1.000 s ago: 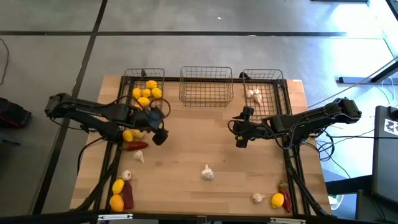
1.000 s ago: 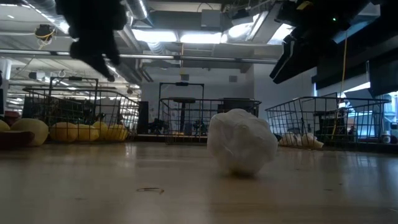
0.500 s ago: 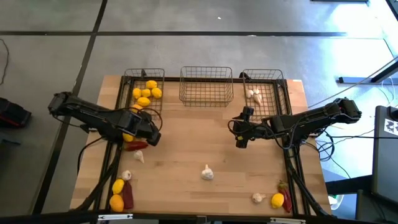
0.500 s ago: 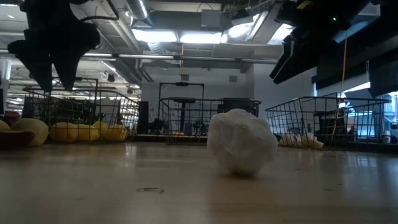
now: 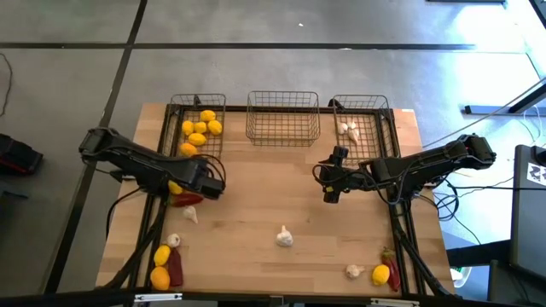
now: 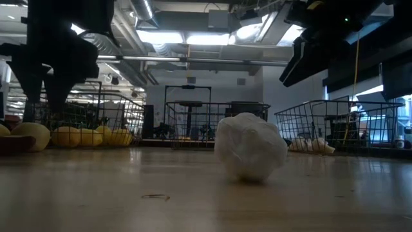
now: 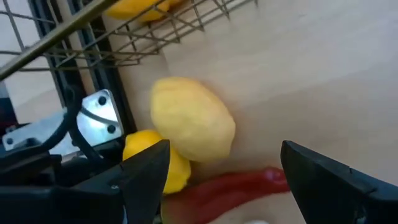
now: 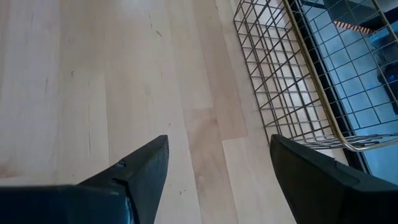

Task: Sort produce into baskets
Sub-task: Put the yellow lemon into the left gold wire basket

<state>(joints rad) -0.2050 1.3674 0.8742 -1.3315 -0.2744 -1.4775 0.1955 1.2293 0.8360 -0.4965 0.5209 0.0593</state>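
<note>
Left gripper [image 5: 213,183] sits at the surface's [image 5: 256,205] 9 o'clock side, fingers [image 7: 146,171] wide, holding nothing. The left wrist view shows a pale lemon [image 7: 193,119] between them, touching a brighter lemon [image 7: 155,163] and a red chili [image 7: 239,186]. The high view shows all 3 baskets along 12 o'clock: left basket [image 5: 174,115] with 5 lemons [image 5: 200,128], middle basket [image 5: 282,119], right basket [image 5: 384,119] with garlic [image 5: 348,130]. A garlic bulb [image 5: 284,237], white and lumpy, lies near 6 o'clock and fills part of the low view. Right gripper [image 5: 331,189] hovers at 3 o'clock, fingers [image 8: 140,171] wide over bare wood. No readable writing.
</note>
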